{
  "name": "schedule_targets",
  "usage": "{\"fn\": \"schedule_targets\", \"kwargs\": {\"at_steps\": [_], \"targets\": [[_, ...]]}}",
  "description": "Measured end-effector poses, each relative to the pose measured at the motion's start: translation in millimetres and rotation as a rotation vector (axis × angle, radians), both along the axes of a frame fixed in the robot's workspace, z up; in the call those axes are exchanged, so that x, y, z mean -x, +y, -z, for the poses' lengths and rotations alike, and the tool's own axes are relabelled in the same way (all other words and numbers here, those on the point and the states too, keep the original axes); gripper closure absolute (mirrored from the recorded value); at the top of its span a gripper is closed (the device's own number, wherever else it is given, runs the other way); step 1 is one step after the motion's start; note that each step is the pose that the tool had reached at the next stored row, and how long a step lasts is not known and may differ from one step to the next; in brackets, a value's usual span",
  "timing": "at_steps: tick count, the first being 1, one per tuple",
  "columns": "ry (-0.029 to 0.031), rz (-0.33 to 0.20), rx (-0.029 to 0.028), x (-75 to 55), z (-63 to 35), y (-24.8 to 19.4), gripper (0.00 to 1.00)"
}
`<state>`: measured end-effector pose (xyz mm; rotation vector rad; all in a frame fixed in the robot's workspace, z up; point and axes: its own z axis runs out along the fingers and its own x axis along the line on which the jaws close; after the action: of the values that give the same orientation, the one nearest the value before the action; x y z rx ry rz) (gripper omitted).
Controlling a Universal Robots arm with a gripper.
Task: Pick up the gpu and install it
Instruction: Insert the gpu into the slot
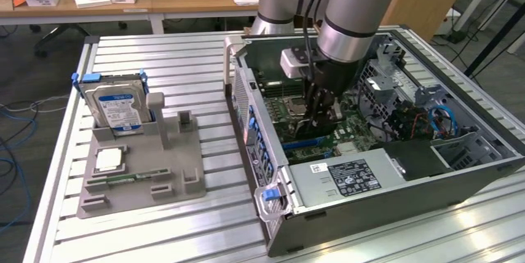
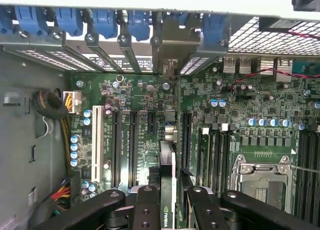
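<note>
A: What is the claw (image 2: pixel 169 202) doing?

B: It is partly closed, its black jointed fingers (image 2: pixel 146 205) clamped on either face of the gpu (image 2: pixel 167 190), which stands on edge between them. The thin dark card carries a green logo near the grip.

A: And where is the card?

B: Held straight down from the claw over the green motherboard (image 2: pixel 150 95), beside the long dark expansion slots (image 2: pixel 134 145) and a white one (image 2: pixel 96 140). Whether its edge is seated I cannot tell.

A: What surrounds it?

B: An open computer case (image 1: pixel 492 164) of grey perforated metal, with blue plastic latches (image 2: pixel 107 20) beyond the claw and a square metal processor socket (image 2: pixel 262 182) to one side. In the exterior view, the arm (image 1: pixel 353 17) reaches down into the case; well away from the claw, a grey holder (image 1: pixel 176 171) on the ribbed aluminium table (image 1: pixel 123 238) carries a silver, blue-labelled hard drive (image 1: pixel 119 106).
</note>
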<state>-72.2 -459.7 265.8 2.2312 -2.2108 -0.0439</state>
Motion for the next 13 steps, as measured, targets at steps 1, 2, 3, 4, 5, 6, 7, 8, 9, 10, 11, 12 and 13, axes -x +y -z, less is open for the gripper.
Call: {"fn": "schedule_targets", "kwargs": {"at_steps": [1,2,3,4,5,6,7,8,9,10,11,12,13], "targets": [[-0.0001,0.000,-0.0001,-0.1,0.6,0.0,0.74],[-0.0001,0.000,-0.0002,-0.1,1.2,0.0,0.74],[0.0000,0.000,0.0000,-0.1,1.8,-0.1,0.74],[0.0000,0.000,0.0000,-0.1,2.3,-0.1,0.74],[0.0000,0.000,-0.0001,-0.1,2.8,-0.1,0.74],[0.0000,0.000,0.0000,-0.1,3.3,-0.1,0.74],[0.0000,-0.001,0.0001,-0.1,3.7,-0.1,0.74],[0.0000,-0.001,0.0001,-0.1,4.1,-0.1,0.74],[0.0000,-0.001,0.0000,-0.1,4.6,-0.1,0.74],[0.0000,-0.001,0.0000,-0.1,5.1,-0.1,0.74],[0.0000,-0.001,0.0001,-0.2,5.4,-0.1,0.74],[0.0000,-0.002,0.0002,-0.5,5.7,-0.1,0.74],[0.0001,-0.002,0.0003,-0.9,5.9,-0.1,0.74]]}}
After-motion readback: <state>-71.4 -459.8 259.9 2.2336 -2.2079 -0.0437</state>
